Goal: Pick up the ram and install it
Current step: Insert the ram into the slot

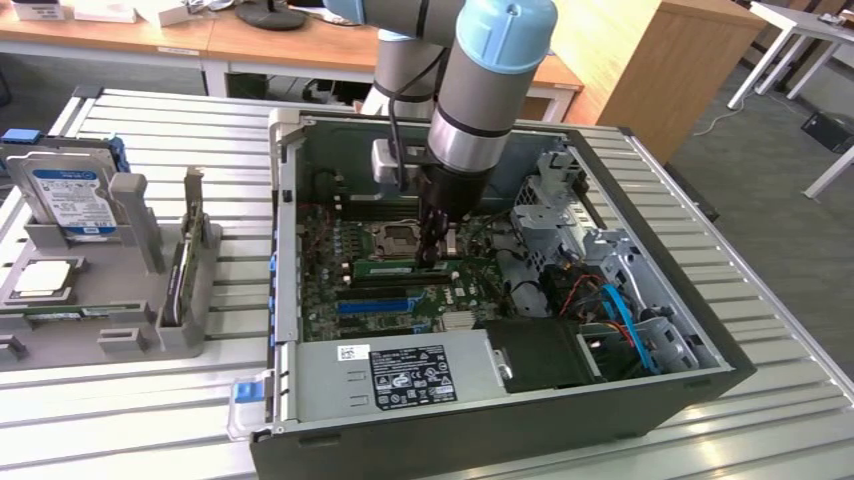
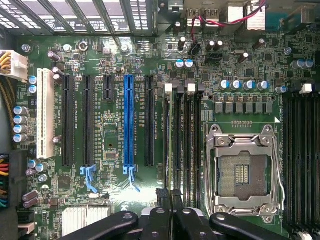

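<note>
Exterior view puts the ram point(image 1: 398, 268) inside the open computer case point(image 1: 507, 440) on the bench point(image 1: 761, 420). It stands on its long edge in the row of memory slots just beside the processor socket point(image 1: 398, 238). The arm point(image 1: 494, 80) reaches straight down into the case, and the jaws are closed together with their tips at the ram's upper edge, towards the end on the exterior view's right. Whether the thin board is pinched between them or only touched from above cannot be told.

The ram is a long, narrow green board with a pale label strip along its face and small dark chips; the rest of its detail is too small to read.

It should be light and stiff, but thin and brittle, likely to crack if bent or pushed in at a slant. Its flat faces look smooth enough to slip in a weak grip. The safest hold is probably across the thickness at the upper edge, near the middle, well away from the contact edge and without squeezing the chips.
</note>
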You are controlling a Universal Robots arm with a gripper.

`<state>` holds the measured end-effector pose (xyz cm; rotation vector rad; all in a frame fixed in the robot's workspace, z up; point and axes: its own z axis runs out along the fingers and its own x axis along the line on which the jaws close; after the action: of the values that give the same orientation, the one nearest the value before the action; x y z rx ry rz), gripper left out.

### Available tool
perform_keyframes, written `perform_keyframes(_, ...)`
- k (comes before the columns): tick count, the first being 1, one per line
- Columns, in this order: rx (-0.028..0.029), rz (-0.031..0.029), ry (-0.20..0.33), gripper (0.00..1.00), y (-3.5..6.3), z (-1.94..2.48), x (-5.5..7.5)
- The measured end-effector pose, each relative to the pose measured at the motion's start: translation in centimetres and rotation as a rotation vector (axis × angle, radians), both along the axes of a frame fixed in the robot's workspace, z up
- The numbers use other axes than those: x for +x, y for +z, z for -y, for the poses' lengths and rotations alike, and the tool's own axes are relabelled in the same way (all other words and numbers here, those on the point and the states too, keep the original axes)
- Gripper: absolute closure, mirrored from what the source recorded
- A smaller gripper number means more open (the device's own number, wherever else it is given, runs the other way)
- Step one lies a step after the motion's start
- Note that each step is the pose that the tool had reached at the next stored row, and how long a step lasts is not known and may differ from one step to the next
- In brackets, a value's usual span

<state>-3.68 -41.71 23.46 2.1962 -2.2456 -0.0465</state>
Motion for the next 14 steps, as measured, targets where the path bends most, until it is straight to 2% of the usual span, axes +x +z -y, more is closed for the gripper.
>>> perform_keyframes(14, -0.0002, -0.0001, 0.001, 0.88, -0.03, 0.00, -0.01)
